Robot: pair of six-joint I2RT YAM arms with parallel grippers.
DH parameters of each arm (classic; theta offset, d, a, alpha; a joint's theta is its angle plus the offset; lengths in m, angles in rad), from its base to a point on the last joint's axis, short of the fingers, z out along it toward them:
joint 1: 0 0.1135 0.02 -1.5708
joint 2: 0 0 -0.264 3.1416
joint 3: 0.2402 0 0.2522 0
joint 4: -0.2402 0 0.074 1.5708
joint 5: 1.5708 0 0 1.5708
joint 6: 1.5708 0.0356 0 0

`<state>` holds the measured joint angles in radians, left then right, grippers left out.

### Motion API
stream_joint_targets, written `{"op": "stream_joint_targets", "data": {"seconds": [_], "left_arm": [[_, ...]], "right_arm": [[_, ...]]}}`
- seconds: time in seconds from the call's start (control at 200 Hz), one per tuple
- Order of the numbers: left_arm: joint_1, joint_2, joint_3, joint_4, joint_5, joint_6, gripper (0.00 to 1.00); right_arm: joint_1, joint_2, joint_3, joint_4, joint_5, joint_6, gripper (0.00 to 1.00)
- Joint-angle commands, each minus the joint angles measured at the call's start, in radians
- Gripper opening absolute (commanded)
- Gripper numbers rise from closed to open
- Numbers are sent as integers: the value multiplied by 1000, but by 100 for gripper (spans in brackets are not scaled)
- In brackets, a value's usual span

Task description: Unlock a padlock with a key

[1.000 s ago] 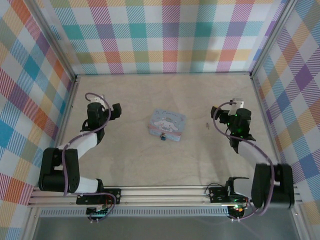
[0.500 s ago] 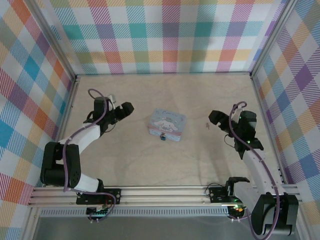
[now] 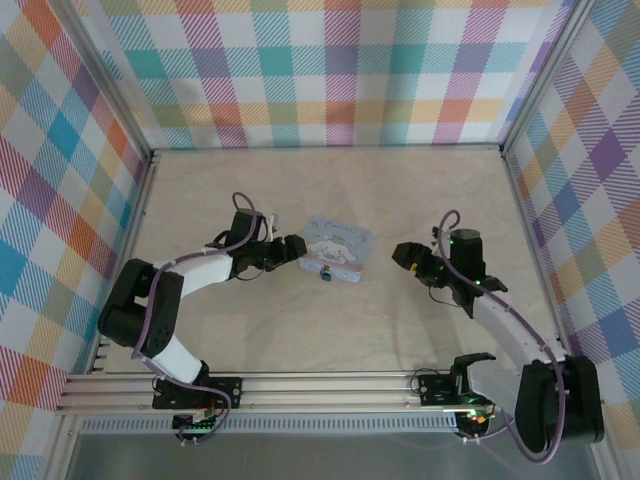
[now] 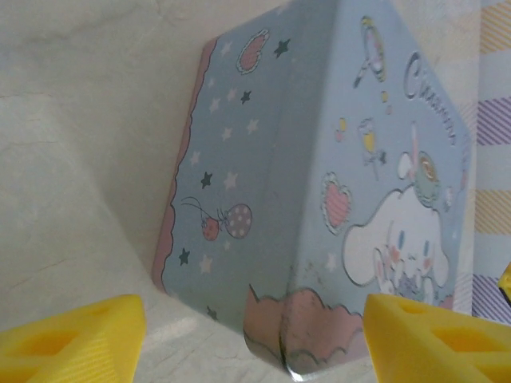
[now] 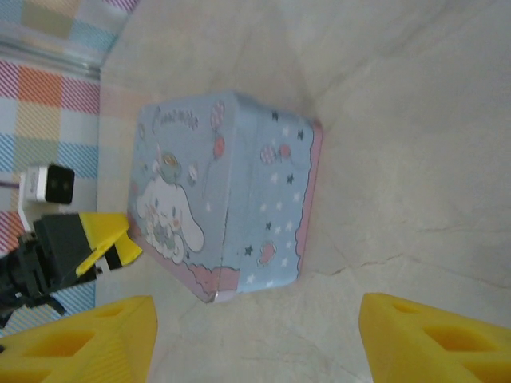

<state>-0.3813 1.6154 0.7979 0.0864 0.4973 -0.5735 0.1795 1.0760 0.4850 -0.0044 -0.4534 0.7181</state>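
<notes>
From overhead I see the padlock [image 3: 327,272], a tiny dark block with a bluish spot. It lies on the pale, marble-veined table [image 3: 250,330], right at the 6 o'clock edge of the tin [image 3: 338,245]. The tin is a flat, glossy pale-blue rectangle with rounded corners and a white cartoon print. My left gripper [image 3: 296,247] sits at its 9 o'clock, its wedge-shaped yellow fingers [image 4: 72,335] spread and holding nothing. My right gripper [image 3: 404,252], at 3 o'clock and apart from the tin, is likewise spread and empty.
</notes>
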Motion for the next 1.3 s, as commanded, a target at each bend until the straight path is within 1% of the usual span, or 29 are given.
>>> {"op": "stream_joint_targets", "data": {"seconds": [0.0, 0.12, 0.18, 0.37, 0.54, 0.71, 0.875, 1.035, 1.185, 1.295], "left_arm": [[-35, 15, 45, 39, 16, -12, 71], [-64, 10, 39, 47, 9, -18, 70], [-77, 9, 38, 44, 6, -18, 68], [-102, 1, 21, 41, -3, -19, 65], [-105, -17, 16, 40, -24, -16, 65], [-105, 14, 45, 38, -38, -19, 65], [-105, 52, 92, 26, -77, -8, 63], [-105, 89, 141, 5, -95, 3, 64], [-105, 85, 142, 2, -91, 0, 66], [-105, 48, 115, 1, -101, 0, 67]], "right_arm": [[50, 80, 29, 71, 21, 33, 67], [90, 183, 90, 109, 31, 37, 66], [104, 240, 122, 127, 31, 42, 65], [149, 411, 245, 165, 19, 53, 60], [170, 520, 345, 142, 31, 43, 59], [171, 612, 425, 115, 43, 16, 59], [171, 654, 478, 78, 60, -2, 59], [170, 655, 491, 44, 75, -13, 59], [170, 626, 520, -39, 141, -65, 63], [168, 600, 555, -149, 211, -112, 64]]}}
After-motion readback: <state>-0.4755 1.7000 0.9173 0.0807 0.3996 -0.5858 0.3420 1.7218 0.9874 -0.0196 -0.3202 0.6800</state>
